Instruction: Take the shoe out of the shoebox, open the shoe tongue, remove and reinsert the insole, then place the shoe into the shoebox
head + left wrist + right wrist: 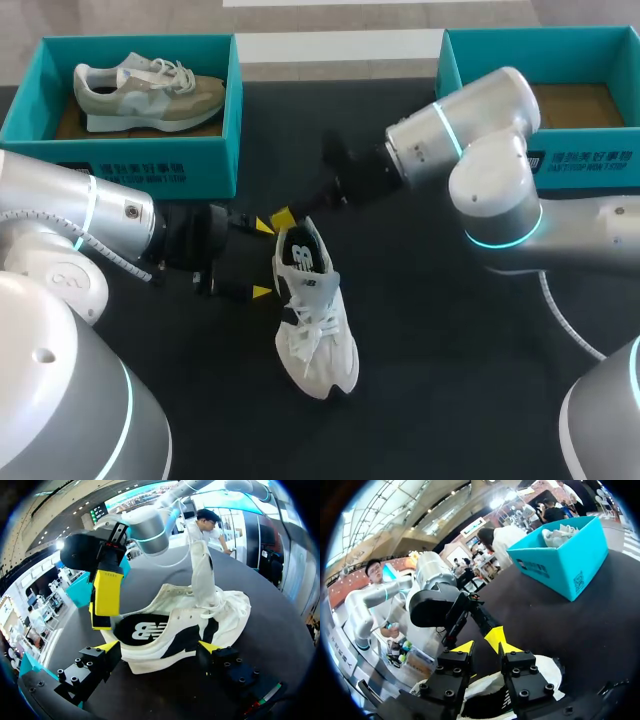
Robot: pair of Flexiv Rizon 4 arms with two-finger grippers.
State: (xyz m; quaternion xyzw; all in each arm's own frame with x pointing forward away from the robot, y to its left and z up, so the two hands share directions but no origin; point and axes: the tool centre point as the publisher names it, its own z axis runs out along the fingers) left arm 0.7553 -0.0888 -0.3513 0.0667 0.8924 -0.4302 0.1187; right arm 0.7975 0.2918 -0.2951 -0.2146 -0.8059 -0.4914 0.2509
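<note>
A white shoe (312, 320) lies on the dark table, heel toward the back, with its black insole (300, 256) showing inside. In the left wrist view the tongue (200, 575) stands up above the insole (140, 630). My left gripper (263, 259) is wide open at the heel's left side, one tip by the heel (157, 647) end and the other further forward near the tongue. My right gripper (283, 217) comes from the back right and hovers just over the heel rim (106, 600). Its fingers stand a little apart with nothing between them (487, 647).
A teal shoebox (140, 165) (565, 560) at the back left holds a beige shoe (150, 95); it also shows beyond the right gripper. A second teal box (590, 160) stands at the back right, behind my right arm.
</note>
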